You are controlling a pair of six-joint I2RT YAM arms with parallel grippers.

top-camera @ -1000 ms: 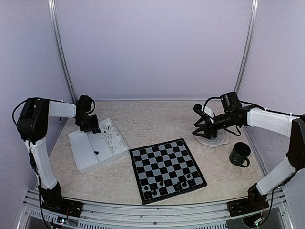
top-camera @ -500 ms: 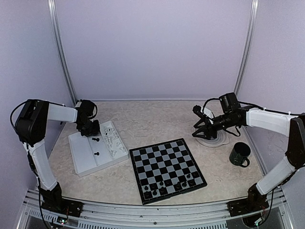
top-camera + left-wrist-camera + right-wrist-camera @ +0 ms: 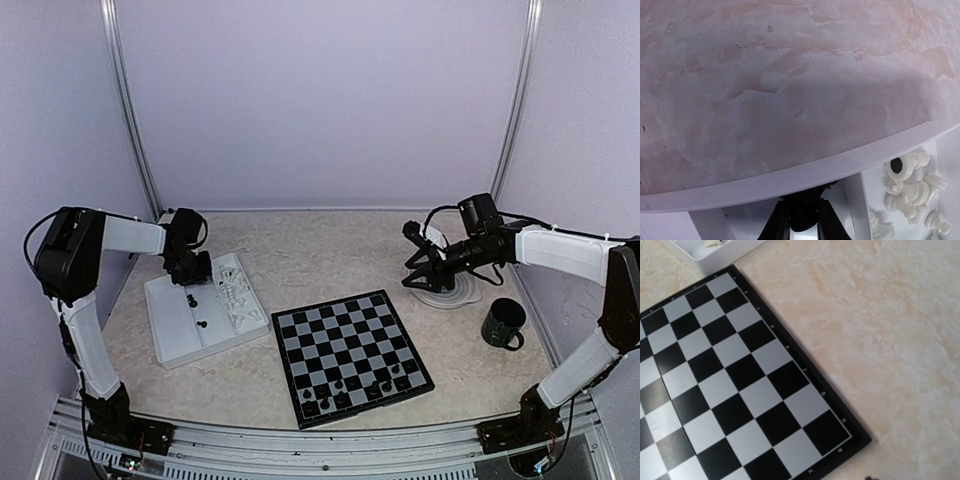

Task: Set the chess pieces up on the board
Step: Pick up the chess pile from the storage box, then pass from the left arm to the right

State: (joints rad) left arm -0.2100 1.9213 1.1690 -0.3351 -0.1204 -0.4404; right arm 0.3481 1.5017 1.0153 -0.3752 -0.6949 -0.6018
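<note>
The left claw [image 3: 191, 271] sits low in the white tray [image 3: 172, 338]; its grip is too hidden to tell. Beside it lie white pieces [image 3: 912, 190]. Some black pieces [image 3: 337, 384] stand on the board [image 3: 345, 345]. The right claw [image 3: 409, 258] is half open.

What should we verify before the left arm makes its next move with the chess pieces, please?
1. Left gripper is over the white tray: ok.
2. Left gripper has a piece in its grasp: cannot tell; the wrist view shows only something dark at the fingertips.
3. Black pieces are available in the tray: ok, two show in its middle compartment.
4. Board has free squares: ok, only its near rows are occupied.
5. Right gripper is clear of the board: ok, it is open over the round plate.
</note>
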